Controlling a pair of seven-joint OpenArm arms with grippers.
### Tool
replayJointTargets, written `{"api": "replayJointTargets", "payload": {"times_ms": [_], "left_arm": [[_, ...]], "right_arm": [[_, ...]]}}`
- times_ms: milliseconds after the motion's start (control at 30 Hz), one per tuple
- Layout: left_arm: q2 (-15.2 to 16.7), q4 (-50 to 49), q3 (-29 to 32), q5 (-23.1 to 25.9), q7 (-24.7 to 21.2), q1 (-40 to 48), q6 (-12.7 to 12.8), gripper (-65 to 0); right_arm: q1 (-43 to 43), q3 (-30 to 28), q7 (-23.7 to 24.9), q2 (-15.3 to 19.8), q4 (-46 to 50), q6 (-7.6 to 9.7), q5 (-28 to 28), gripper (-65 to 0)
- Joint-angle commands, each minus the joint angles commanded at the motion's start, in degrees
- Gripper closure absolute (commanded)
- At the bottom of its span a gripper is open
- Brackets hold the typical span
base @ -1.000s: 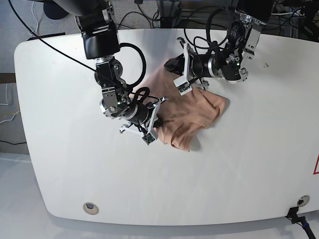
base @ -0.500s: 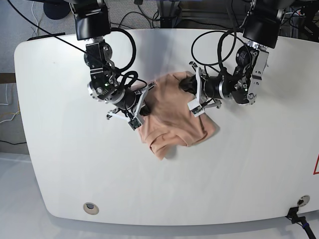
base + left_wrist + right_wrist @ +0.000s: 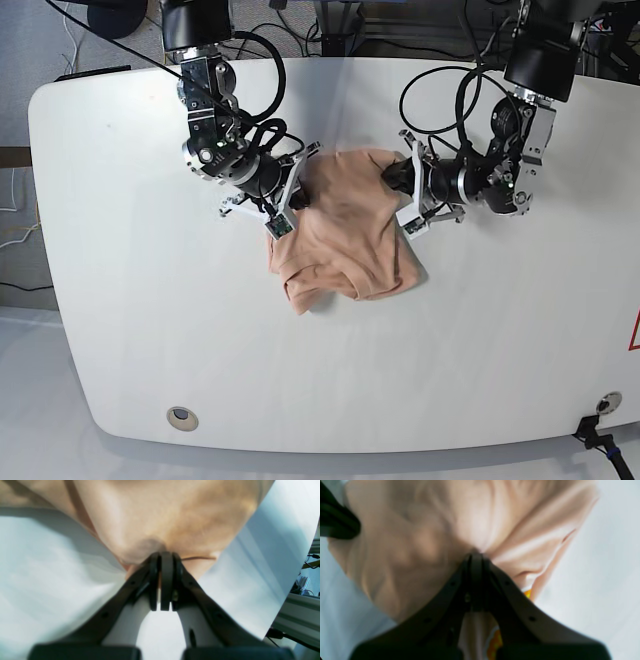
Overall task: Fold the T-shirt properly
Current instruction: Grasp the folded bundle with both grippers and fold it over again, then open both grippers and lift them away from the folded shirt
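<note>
The peach T-shirt hangs bunched between my two grippers, its lower part draped on the white table. My left gripper, on the right of the base view, is shut on the shirt's top right edge; in the left wrist view its fingertips pinch the cloth. My right gripper, on the left of the base view, is shut on the top left edge; in the right wrist view it pinches the fabric. A bit of yellow print shows below the fingers.
Black cables loop from both arms over the table's far edge. A round hole sits near the front left edge. A black clamp is at the front right corner.
Both grippers have carried the shirt a little to the left. The shirt now hangs more stretched between them, with its lower part dragged leftward.
</note>
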Motion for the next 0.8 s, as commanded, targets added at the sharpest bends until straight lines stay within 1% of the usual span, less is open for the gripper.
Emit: {"api": "replayJointTargets", "payload": {"times_ms": [67, 200, 233, 333, 467, 500, 567, 600, 667, 733, 767, 800], "left_arm": [[-0.4, 0.0, 0.0, 0.0, 0.0, -0.2, 0.0, 0.0], [-0.5, 0.2, -0.1, 0.0, 0.0, -0.4, 0.0, 0.0], [-1.1, 0.3, -0.1, 0.0, 0.0, -0.4, 0.0, 0.0], [-1.6, 3.3, -0.4, 0.0, 0.0, -0.4, 0.0, 0.0], [-1.7, 7.8, -6.4, 0.3, 0.0, 0.7, 0.0, 0.0], [-1.8, 8.5, -8.1, 0.4, 0.0, 1.1, 0.0, 0.0], [-2.5, 10.4, -10.6, 2.6, 0.0, 1.9, 0.0, 0.0], [-2.5, 11.8, -11.8, 5.0, -0.1, 2.8, 0.0, 0.0], [-2.5, 15.1, -14.7, 9.8, -0.1, 4.7, 0.0, 0.0], [-2.5, 18.5, -17.2, 12.9, -0.2, 7.5, 0.0, 0.0], [-2.5, 20.1, -18.5, 14.1, -1.1, 9.1, 0.0, 0.0], [-2.5, 21.9, -19.7, 15.1, -2.9, 11.2, 0.0, 0.0]], "right_arm": [[-0.5, -0.1, 0.0, -0.6, 0.6, 0.00, 0.0, 0.0], [-0.7, -0.1, 0.0, -0.6, 0.6, 0.00, 0.0, 0.0], [-0.7, -0.1, 0.0, -0.6, 0.6, 0.00, 0.0, 0.0], [-0.5, -0.1, 0.2, -0.6, 0.8, 0.00, 0.0, 0.0], [-0.4, -0.1, 0.4, -0.6, 4.9, 0.00, -0.2, 0.0], [-0.5, -0.1, 1.2, -0.6, 6.2, 0.00, -0.2, 0.0], [-0.9, 0.1, 3.7, -0.4, 8.1, 0.00, -0.3, 0.0], [-1.1, 0.1, 4.7, 0.2, 8.7, 0.00, -0.6, 0.0], [-2.2, 0.1, 6.2, 0.9, 10.1, 0.00, -3.3, 0.0], [-4.2, 0.1, 9.5, 0.7, 11.6, 0.00, -6.7, 0.0], [-5.4, 0.2, 11.0, 0.7, 12.5, -0.18, -8.1, 0.0], [-6.6, 0.2, 12.4, 0.6, 13.4, -1.14, -9.7, 0.0]]}}
